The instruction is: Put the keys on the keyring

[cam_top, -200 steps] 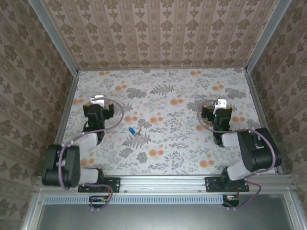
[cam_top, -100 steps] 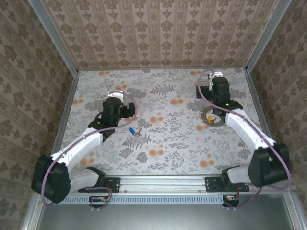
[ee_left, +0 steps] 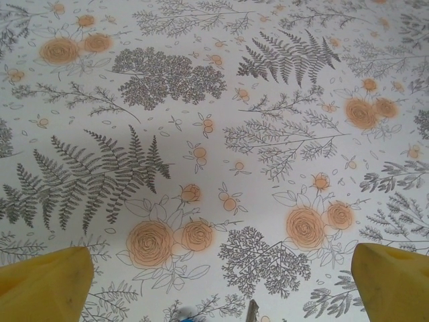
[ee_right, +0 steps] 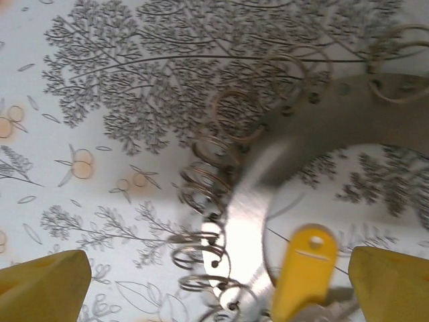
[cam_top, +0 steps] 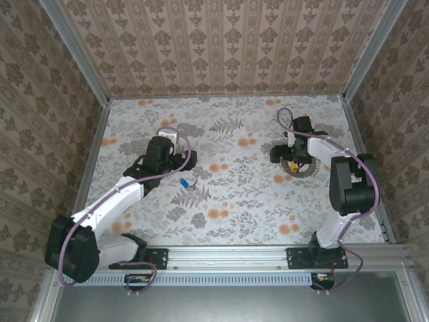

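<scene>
keys [cam_top: 184, 182]: the blue one lies mid bench [cam_top: 255, 208], well left of the keyring [cam_top: 195, 188]. left claw [ee_left: 218, 285] wide and empty, near it; i'd centre the blue head between the fingers [ee_left: 43, 282] before descending. right claw [ee_right: 218, 282] wide, empty, over a coiled metal ring [ee_right: 248, 201] with a yellow tag [ee_right: 305, 268].

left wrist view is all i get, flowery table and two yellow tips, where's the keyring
observer: The keyring lies far right on the table, with the right tool over it.
operator: is that tool holding it
observer: No, it is open, with one yellow tip on each side of the ring.
operator: what does the ring look like
observer: A flat silvery ring with wire loops along its edge and a yellow tag at its inner rim.
</scene>
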{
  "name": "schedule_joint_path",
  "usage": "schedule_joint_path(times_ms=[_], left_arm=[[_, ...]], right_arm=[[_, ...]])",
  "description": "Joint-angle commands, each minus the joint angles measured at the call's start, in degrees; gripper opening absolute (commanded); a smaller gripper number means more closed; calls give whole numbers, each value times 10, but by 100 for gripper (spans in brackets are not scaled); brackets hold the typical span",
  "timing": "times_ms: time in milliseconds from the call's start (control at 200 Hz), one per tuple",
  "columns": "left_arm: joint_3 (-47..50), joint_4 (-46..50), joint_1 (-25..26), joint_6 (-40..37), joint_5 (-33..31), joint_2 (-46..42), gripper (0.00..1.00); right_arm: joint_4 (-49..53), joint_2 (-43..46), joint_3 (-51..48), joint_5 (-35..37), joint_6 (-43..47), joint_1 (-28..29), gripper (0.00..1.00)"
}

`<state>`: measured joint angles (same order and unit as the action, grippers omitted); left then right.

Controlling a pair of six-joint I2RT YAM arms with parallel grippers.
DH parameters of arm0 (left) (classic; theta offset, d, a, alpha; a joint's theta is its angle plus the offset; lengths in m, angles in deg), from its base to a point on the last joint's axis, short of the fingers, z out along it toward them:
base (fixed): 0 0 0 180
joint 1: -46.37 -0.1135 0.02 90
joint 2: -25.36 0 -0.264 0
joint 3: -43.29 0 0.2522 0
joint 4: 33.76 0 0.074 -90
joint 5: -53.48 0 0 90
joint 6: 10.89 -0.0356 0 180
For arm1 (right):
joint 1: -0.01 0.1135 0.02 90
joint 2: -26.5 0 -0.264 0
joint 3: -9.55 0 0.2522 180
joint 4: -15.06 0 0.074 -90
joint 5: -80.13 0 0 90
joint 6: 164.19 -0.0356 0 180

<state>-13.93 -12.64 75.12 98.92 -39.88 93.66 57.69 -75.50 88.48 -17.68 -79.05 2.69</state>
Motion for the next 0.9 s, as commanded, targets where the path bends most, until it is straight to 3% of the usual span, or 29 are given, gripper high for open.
schedule_joint_path(times_ms=[0, 345, 895], left_arm=[[15, -4, -9, 24, 20, -13, 100], [53, -6, -57, 36, 32, -77, 100], [62, 0, -76, 36, 36, -98, 100]], right_arm=[[36, -16, 21, -36, 0, 3, 100], [71, -54, 63, -43, 8, 26, 100], [46, -54, 42, -101, -48, 98, 100]])
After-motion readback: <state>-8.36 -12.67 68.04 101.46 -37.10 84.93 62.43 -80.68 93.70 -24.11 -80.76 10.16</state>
